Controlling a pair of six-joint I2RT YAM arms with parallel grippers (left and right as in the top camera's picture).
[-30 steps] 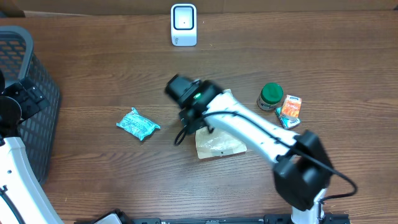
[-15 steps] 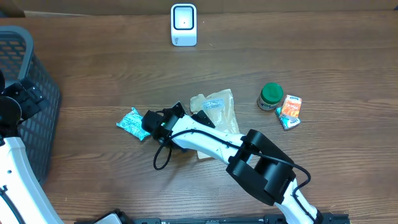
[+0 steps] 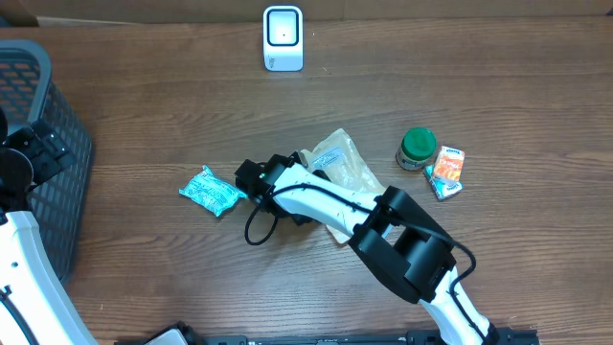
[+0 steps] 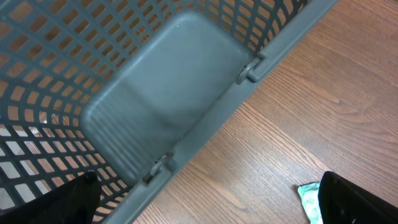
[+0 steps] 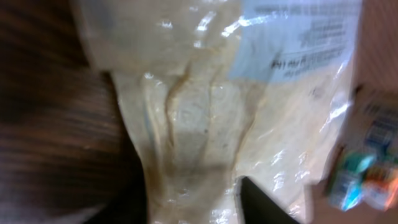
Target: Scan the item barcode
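Here the right jaws are closing on the bunched end of the clear bag (image 5: 249,112), which sits near the middle of the wooden surface (image 3: 517,86), between a teal packet (image 3: 211,190) and a green-lidded jar (image 3: 418,147); an orange packet (image 3: 446,168) lies just beside the jar. The white scanner (image 3: 283,38) stands well apart at the far edge. The left jaws hang spread wide over the rim of the grey basket (image 4: 161,81)
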